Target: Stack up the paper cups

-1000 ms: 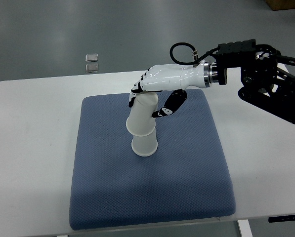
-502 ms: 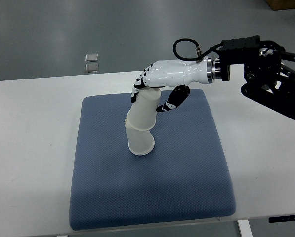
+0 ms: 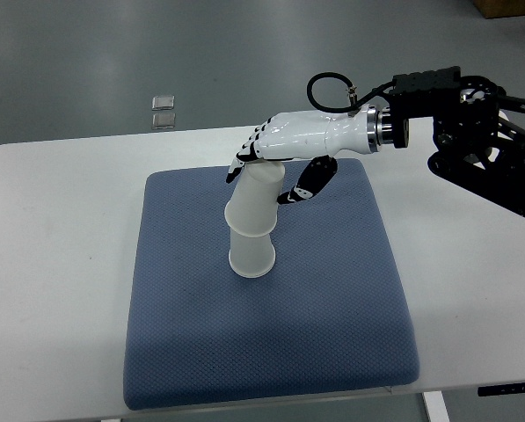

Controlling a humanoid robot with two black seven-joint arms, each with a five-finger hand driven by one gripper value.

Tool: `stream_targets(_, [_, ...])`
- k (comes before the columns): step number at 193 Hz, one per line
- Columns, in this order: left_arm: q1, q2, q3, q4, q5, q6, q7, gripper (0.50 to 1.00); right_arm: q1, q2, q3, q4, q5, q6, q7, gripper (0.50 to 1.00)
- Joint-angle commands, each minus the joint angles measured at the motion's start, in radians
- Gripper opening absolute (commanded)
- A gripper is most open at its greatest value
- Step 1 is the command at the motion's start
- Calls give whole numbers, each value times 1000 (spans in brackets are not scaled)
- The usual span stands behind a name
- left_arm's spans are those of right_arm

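Since a second ago the stack has straightened up a bit and my right hand (image 3: 275, 158) has shifted slightly. Nearest me, the blue mat (image 3: 271, 352) on the white surface (image 3: 51, 264) carries the lower paper cup (image 3: 251, 255), mouth down near the mat's middle. The upper paper cup (image 3: 255, 200) sits over it, leaning a little. Fingers (image 3: 244, 158) and thumb hold it between them. I'd ease it down over the lower one, then let go.
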Motion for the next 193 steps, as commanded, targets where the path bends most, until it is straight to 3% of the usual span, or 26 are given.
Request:
stream_targets(1, [0,0,0,0,0,0,0,1000,-2,3,-10,2,0,-3,-1,768])
stream_targets(49, [0,0,0,0,0,0,0,1000,-7,7,-21,0,-2,-11,-1,770])
stream_targets(78, [0,0,0,0,0,0,0,1000,-12,-2,-18,-10,4,-12,-4,801])
stream_targets(87, [0,0,0,0,0,0,0,1000,-24,-5,-6,-32,14,-14,-7,825])
stream_targets(122, [0,0,0,0,0,0,0,1000,-76,-17,57,-138,74,-40,-8,846])
stream_targets(125, [0,0,0,0,0,0,0,1000,-111,-19,97,-196,179,-43,-16,854])
stream_targets(169, [0,0,0,0,0,0,0,1000,-157,-23,117,-409,649,-74,-114,856])
stream_targets(193, [0,0,0,0,0,0,0,1000,-210,-14,115,-489,917,-181,-158,860])
